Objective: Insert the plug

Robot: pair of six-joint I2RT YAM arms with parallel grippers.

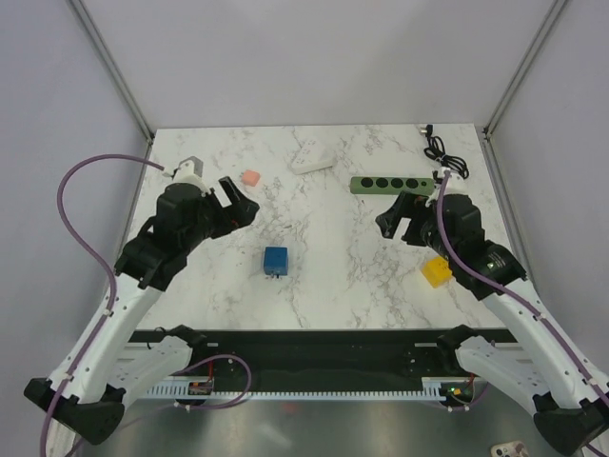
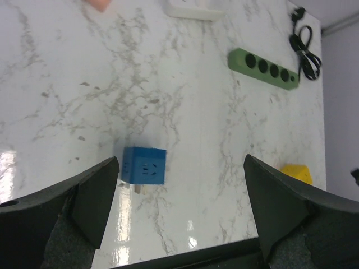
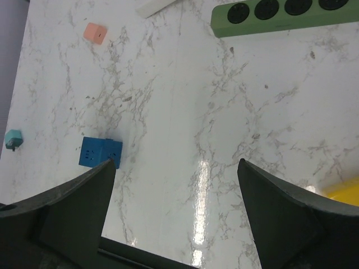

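Between left claw (image 1: 242,198) and right claw (image 1: 392,213), both gaping empty, sits the plug (image 1: 276,260).

The plug (image 1: 276,260) is a small bright-blue cube resting flat on one face, with socket holes showing on a side face. It lies well apart from the green power strip (image 1: 392,184), to that strip's left and nearer the arm bases, with nothing touching it.

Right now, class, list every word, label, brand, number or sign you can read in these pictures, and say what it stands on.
No text can be read in any view.
The plug: only socket slots on its face, no letters.
The green power strip: only round holes, no label showing.
Any finer print is too small to tell.
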